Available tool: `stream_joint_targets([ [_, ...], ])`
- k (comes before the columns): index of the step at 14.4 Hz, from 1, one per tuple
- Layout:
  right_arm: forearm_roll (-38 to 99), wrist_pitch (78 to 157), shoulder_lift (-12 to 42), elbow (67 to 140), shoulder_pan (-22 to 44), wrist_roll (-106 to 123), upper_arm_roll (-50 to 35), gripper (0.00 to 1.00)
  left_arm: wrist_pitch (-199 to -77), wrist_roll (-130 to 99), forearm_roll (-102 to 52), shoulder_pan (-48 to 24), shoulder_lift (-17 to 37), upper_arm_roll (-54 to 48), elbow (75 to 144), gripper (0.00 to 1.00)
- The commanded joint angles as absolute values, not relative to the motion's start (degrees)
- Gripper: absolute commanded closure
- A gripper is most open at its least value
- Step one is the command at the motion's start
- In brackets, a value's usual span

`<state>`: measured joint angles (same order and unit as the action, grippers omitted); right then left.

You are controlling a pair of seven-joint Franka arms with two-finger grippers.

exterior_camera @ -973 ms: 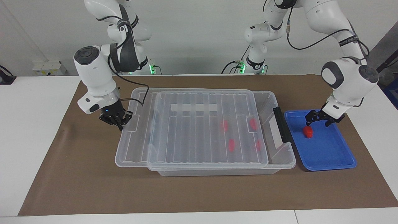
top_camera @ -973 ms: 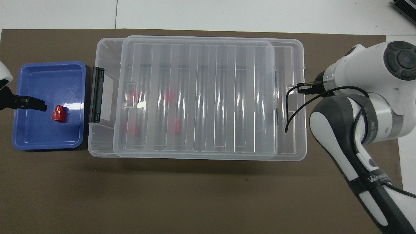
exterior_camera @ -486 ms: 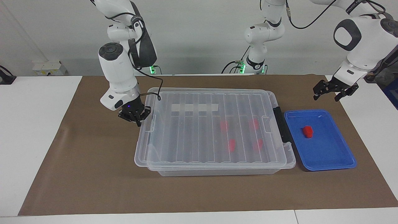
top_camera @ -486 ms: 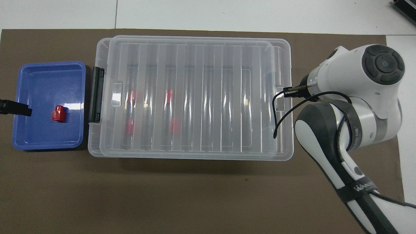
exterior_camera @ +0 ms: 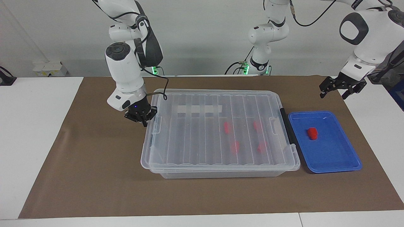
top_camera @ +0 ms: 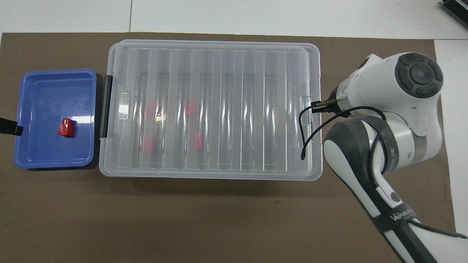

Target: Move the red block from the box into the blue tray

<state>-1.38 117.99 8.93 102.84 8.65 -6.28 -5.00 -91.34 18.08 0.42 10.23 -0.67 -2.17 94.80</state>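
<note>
One red block (exterior_camera: 312,133) lies in the blue tray (exterior_camera: 331,165), apart from both grippers; it also shows in the overhead view (top_camera: 66,127) in the tray (top_camera: 33,162). Several more red blocks (exterior_camera: 234,146) show blurred through the ribbed lid (exterior_camera: 195,135) that lies squarely on the clear box (exterior_camera: 221,174). My right gripper (exterior_camera: 142,118) is at the lid's end tab toward the right arm's end, shut on the lid. My left gripper (exterior_camera: 335,90) is open and empty, raised over the brown mat beside the tray.
The box's black latch (exterior_camera: 288,127) faces the tray, a small gap apart. A brown mat (exterior_camera: 94,176) covers the table under the box and the tray. The right arm's wrist (top_camera: 398,91) and gripper show in the overhead view.
The right gripper has slid the lid toward the left arm's end until it covers the box. The left gripper has risen from the tray, leaving the red block there.
</note>
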Motion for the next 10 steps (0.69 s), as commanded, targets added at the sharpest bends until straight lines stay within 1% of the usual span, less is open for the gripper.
stream_joint_targets([
  [1, -0.4, 116.9, 7.6, 103.7, 8.3, -5.3, -5.4, 1.0, -79.6, 18.8, 2.0, 8.9, 4.7, -1.4, 79.8, 0.0],
  [3, -0.4, 116.5, 7.4, 103.6, 8.3, -5.3, -5.5, 1.0, -77.7, 18.9, 1.9, 9.0, 5.4, -1.8, 76.0, 0.0],
  [4, -0.4, 115.9, 7.0, 103.6, 8.3, -5.4, -5.4, 1.0, -75.7, 18.9, 2.3, 8.7, 7.1, -2.5, 73.0, 0.0],
  [5, -0.4, 115.3, 6.5, 103.6, 8.1, -5.5, -5.4, 1.0, -75.1, 18.9, 2.0, 8.4, 7.6, -2.7, 72.1, 0.0],
  [6, -0.4, 115.1, 5.9, 103.7, 7.5, -5.8, -5.4, 1.0, -76.3, 18.9, 1.4, 8.0, 7.2, -2.6, 72.8, 0.0],
  [7, -0.4, 114.5, 5.0, 103.8, 6.9, -6.0, -5.2, 1.0, -79.2, 18.8, 1.4, 7.0, 6.0, -2.5, 76.8, 0.0],
  [8, -0.4, 113.7, 4.3, 103.9, 5.6, -6.5, -5.2, 1.0, -83.3, 18.6, 1.5, 4.2, 3.5, -1.7, 82.8, 0.0],
  [9, -0.4, 112.5, 3.4, 103.9, 4.4, -7.5, -5.2, 1.0, -85.4, 18.6, 1.8, 1.4, 3.3, -0.4, 85.5, 0.0],
  [10, -0.3, 111.2, 2.7, 103.9, 2.9, -8.5, -5.2, 1.0, -85.5, 18.6, 1.4, -0.2, 4.6, 2.1, 85.3, 0.0],
])
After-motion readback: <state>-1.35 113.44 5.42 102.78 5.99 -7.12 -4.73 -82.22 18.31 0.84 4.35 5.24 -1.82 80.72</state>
